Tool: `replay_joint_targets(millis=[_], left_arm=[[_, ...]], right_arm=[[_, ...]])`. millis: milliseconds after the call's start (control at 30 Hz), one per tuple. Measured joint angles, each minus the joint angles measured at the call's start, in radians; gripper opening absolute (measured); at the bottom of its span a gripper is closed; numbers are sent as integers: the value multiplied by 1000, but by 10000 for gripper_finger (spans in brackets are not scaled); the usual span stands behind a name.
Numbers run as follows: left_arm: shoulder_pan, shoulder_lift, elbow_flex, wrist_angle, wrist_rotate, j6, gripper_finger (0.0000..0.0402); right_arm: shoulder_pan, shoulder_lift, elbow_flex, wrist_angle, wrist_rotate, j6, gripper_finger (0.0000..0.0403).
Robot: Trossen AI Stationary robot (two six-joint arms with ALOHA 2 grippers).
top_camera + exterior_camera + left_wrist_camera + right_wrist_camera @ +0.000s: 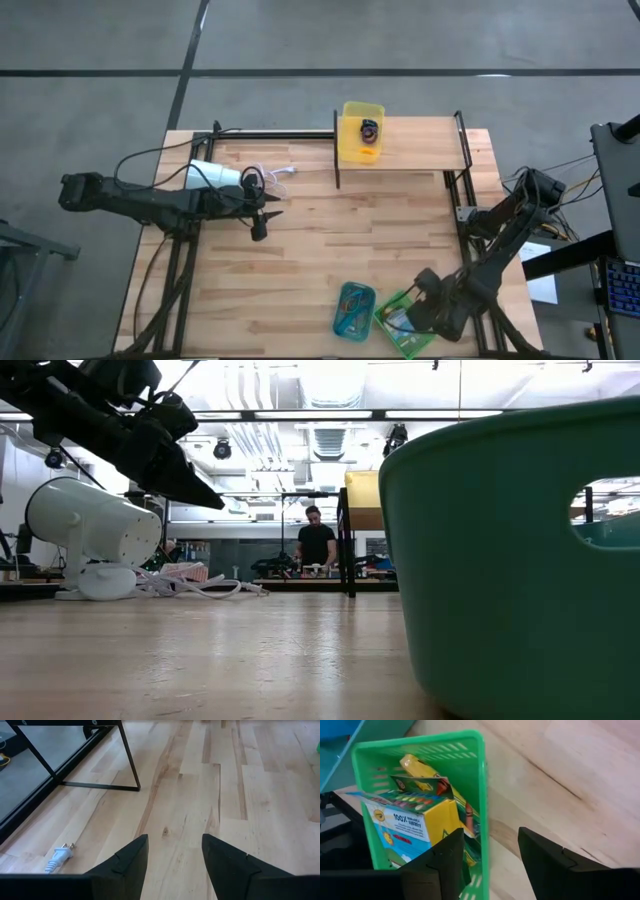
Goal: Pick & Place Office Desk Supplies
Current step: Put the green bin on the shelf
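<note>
Yellow-and-green crayon boxes (412,822) stand packed in a green tray (482,795) near the table's front right. My right gripper (490,837) hangs open above that tray, pointing steeply down. One finger stands over the boxes and the other outside the tray's wall, and neither touches anything. In the high view it is at the tray's right side (420,305). A teal tray (353,308) beside it holds thin coloured loops. My left gripper (172,852) is open over bare wood at the table's left (262,225).
A white lamp (215,175) with its cord and plug (60,856) lies at the far left. A yellow tray (360,130) holding a dark loop sits on a black-framed shelf (420,145) at the back. A person (317,545) stands far behind the table.
</note>
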Motion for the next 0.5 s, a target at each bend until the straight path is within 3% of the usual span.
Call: replay_joint_targets(millis=[500], left_arm=[[0, 0, 0, 0, 0, 0, 191]], right_arm=[[0, 102, 34, -15, -1, -26, 166]])
